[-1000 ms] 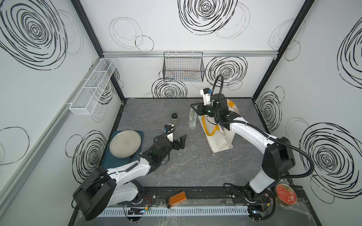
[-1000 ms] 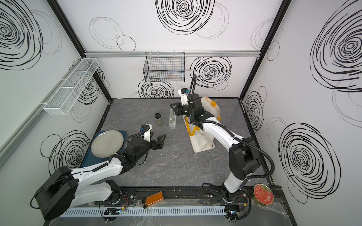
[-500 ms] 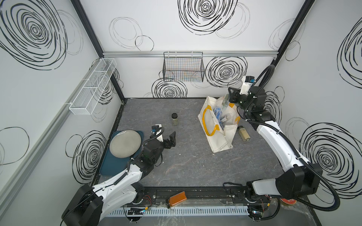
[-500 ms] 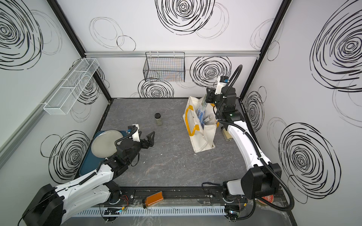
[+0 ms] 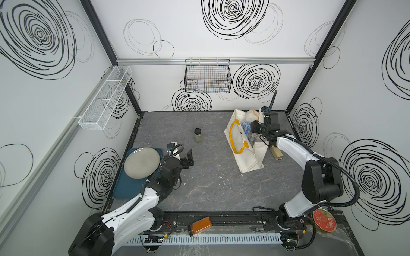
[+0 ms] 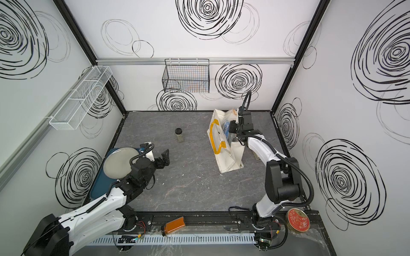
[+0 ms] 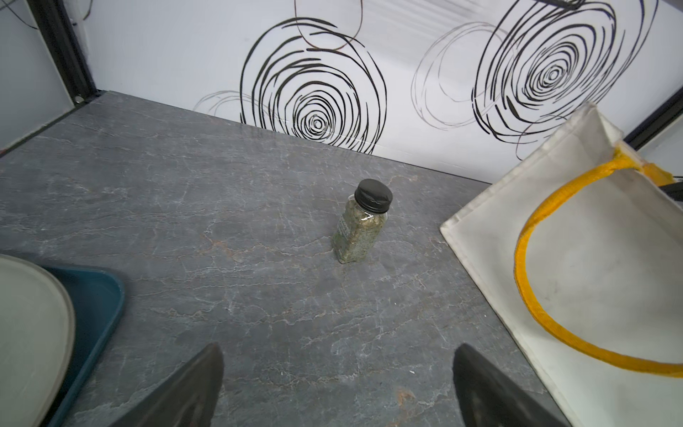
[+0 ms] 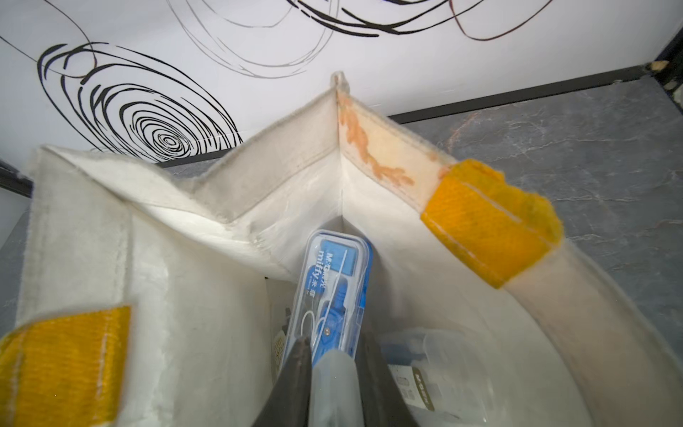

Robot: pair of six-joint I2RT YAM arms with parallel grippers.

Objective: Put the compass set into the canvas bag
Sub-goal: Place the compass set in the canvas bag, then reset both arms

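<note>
Crossing rightward over the surface (image 7: 184, 185), right end effector (image 8: 332, 344) is pinching the likely stiff, slick compass set (image 8: 332, 281) endwise inside canvas bag (image 8: 207, 314); left end effector (image 7: 338, 347) is gaping wide.

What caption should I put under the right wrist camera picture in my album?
The right gripper holds the clear compass set inside the canvas bag.

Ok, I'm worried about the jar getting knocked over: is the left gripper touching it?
Apart. The left wrist view shows bare table between the open fingers and the upright jar.
</note>
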